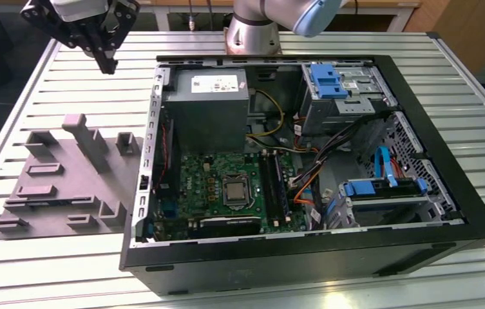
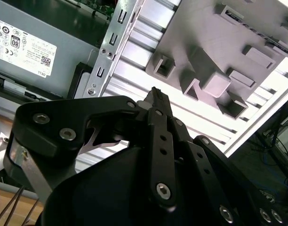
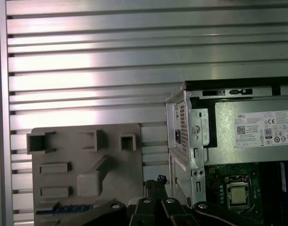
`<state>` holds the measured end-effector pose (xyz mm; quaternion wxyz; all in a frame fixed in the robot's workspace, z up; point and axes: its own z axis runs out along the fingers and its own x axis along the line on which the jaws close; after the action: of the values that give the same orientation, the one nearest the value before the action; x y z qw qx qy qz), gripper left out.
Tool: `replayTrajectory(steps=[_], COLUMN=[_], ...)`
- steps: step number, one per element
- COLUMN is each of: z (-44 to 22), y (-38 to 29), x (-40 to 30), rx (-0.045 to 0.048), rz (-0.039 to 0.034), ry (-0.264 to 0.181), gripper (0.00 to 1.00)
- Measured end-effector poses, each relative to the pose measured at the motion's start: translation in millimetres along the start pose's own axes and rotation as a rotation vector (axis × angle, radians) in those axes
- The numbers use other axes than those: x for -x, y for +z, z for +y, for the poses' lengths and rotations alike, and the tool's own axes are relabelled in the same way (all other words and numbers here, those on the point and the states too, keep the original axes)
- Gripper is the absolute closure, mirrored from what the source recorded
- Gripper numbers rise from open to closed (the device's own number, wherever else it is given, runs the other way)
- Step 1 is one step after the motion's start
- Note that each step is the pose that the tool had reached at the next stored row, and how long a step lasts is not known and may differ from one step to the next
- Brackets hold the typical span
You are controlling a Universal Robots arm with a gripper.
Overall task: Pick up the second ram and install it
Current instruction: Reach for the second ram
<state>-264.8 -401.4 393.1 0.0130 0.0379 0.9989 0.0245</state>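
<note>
The second ram is a slim dark bluish strip lying flat in a slot of the pale grey tray, partly cut off by the arm's black links. My gripper hangs above the slatted table at the exterior view's back left, beyond the tray and beside the open computer case. Its black fingers are shut with nothing between them, and their tips meet over the bare table between the tray and the case in both wrist views. In the first wrist view the gripper is apart from the ram.
The motherboard lies inside the case with a silver processor and dark memory slots beside it. A grey power supply, blue drive brackets and loose cables crowd the case. Upright blocks stand on the tray.
</note>
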Motion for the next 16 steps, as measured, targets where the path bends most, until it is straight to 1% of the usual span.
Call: replayTrajectory(steps=[16], z=[-3.9], y=[-0.2], x=[-3.3], rx=[-0.0001], rz=[0.0], ry=[0.0], gripper=[0.89])
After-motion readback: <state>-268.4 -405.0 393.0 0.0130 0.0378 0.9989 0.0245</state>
